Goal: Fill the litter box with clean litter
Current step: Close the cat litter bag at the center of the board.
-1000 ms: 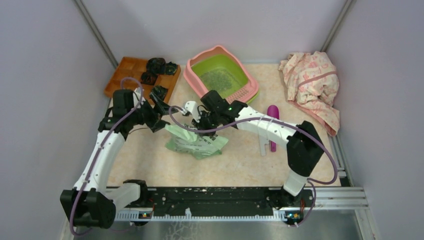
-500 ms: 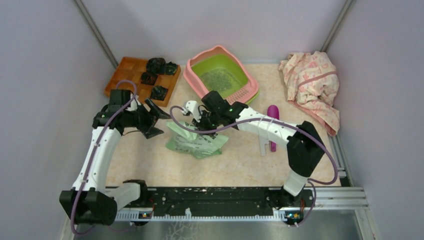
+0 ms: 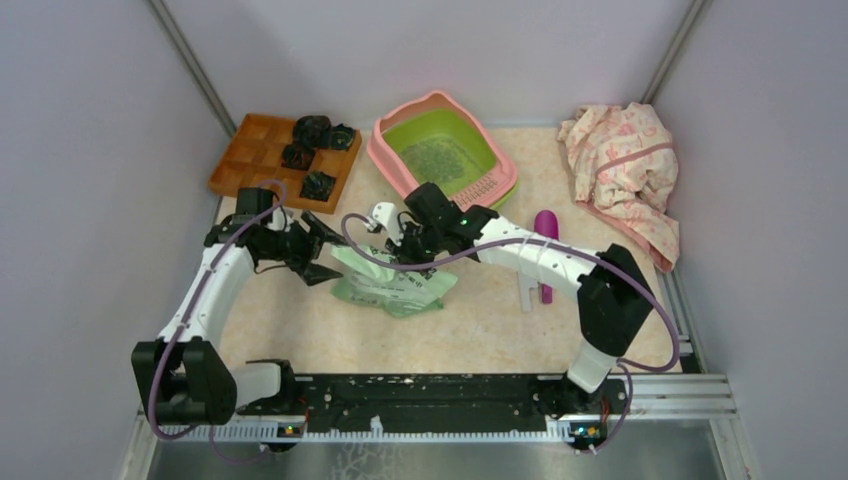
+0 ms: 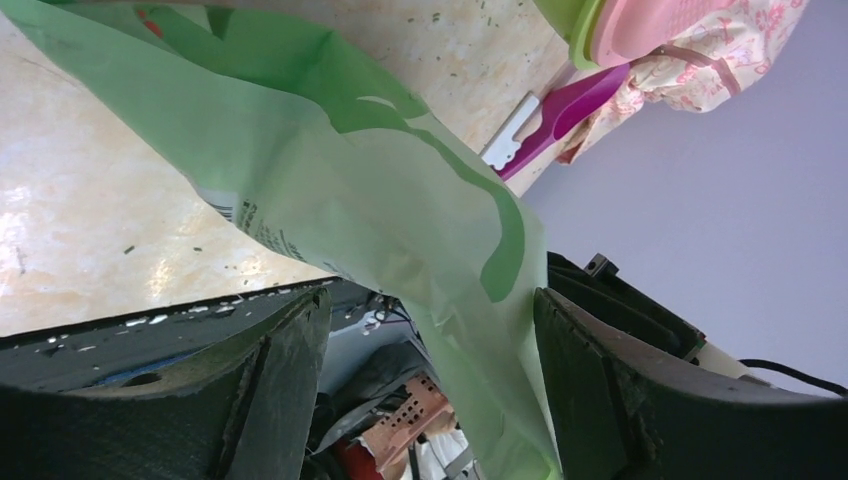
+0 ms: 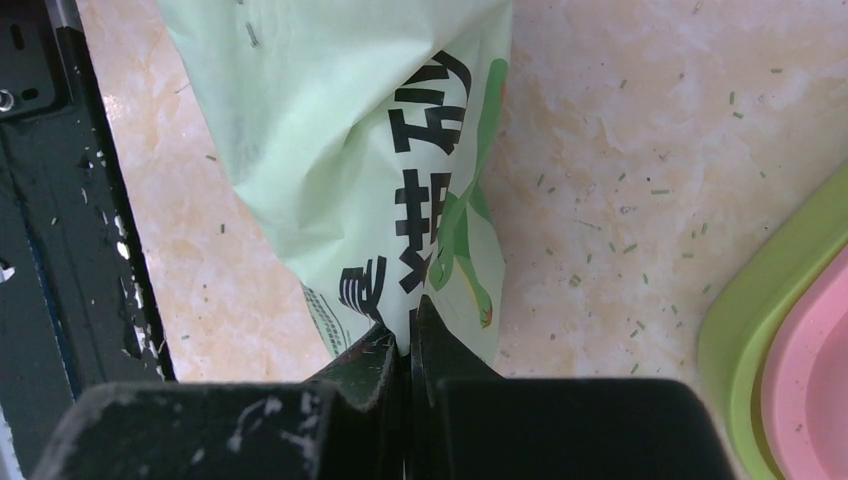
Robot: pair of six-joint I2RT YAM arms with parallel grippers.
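Between the wide-spread fingers of the left gripper [image 4: 430, 300], a fold of the litter bag [image 4: 380, 220] is presented, pinched tight by the right gripper [image 5: 405, 332], presumably for a two-handed tip into the litter box [image 3: 380, 155].

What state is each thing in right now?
litter box: upright, partly filled.
litter: small patch inside the box.
bag: crumpled, top edge pinched.
right claw: shut on bag.
left claw: open, straddling bag edge.
scoop: lying flat.
cloth: crumpled.
wooden tray: some compartments occupied.
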